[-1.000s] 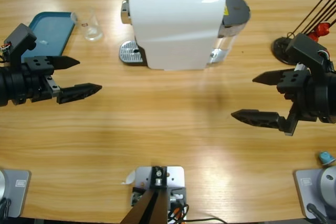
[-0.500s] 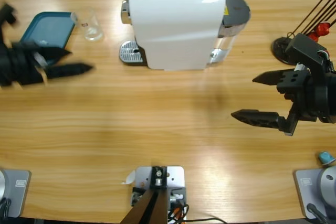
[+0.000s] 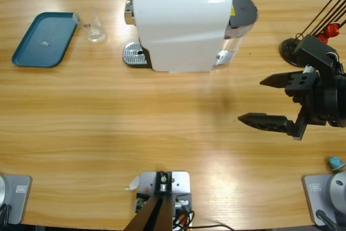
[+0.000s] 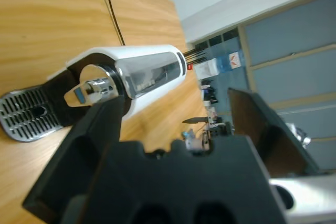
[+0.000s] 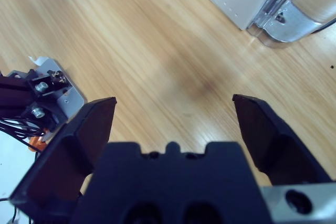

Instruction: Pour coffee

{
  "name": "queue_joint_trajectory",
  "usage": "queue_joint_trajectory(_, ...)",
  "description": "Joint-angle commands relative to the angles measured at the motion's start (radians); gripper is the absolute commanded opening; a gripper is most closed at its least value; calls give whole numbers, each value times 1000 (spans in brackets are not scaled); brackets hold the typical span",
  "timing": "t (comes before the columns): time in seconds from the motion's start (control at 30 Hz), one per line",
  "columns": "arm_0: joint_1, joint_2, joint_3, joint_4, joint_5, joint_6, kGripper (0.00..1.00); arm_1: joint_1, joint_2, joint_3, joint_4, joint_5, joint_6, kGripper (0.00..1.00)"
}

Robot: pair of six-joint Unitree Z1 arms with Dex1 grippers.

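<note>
Both grippers [image 5: 173,111] [image 4: 178,114] open, holding nothing

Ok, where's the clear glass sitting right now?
In the high view the clear glass stands at the table's upper left, just right of the blue tray and left of the white coffee machine, near its drip grate.

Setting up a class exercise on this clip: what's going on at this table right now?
Nothing is being handled. The right pincer hangs open over bare wood, right of the white coffee machine. The left pincer, also open and empty, shows only in its wrist view, tilted toward the machine. A clear glass stands between the blue tray and the drip grate.
</note>
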Motion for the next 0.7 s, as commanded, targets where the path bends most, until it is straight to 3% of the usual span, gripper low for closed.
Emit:
queue_joint_trajectory(0.03,14,116,11,-34,-55,-92,833,9,-4,33,-8,-10,-2,982)
queue_joint_trajectory(0.7,-27,207,-21,-53,-54,-156,812,9,-25,42,-13,-11,-5,982)
